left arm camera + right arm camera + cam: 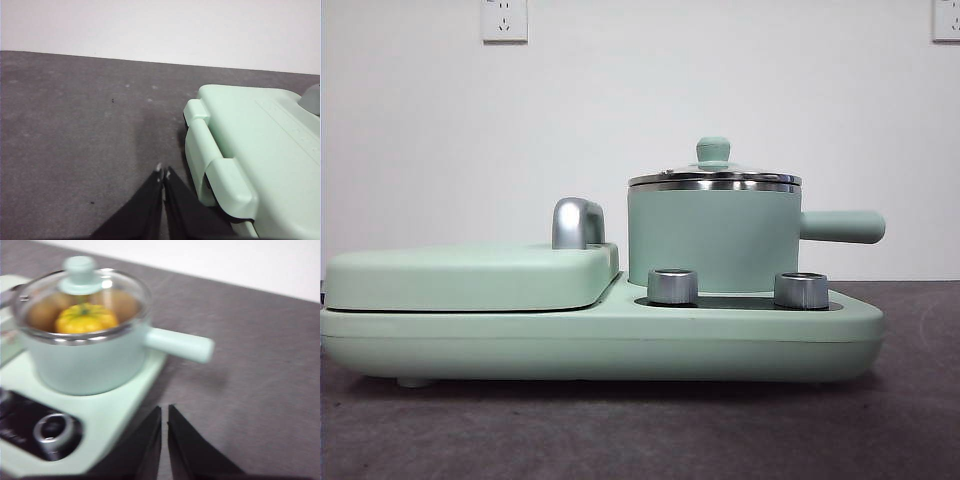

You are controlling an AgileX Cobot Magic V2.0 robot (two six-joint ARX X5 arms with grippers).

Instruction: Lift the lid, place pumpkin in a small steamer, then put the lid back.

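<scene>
Pumpkin (86, 318) inside small steamer (712, 238), lid (714, 176) on; both grippers (163, 173) (164, 412) narrow, holding nothing; could knock handle at 3 o'clock if swung carelessly

The front view looks level across the desk (640, 440), close to the small steamer (712, 240). The left wrist view looks down past the left hand (163, 173) at the flat cover's (260, 135) end. The right wrist view looks down near the steamer (90, 365), shared with the front view
</scene>
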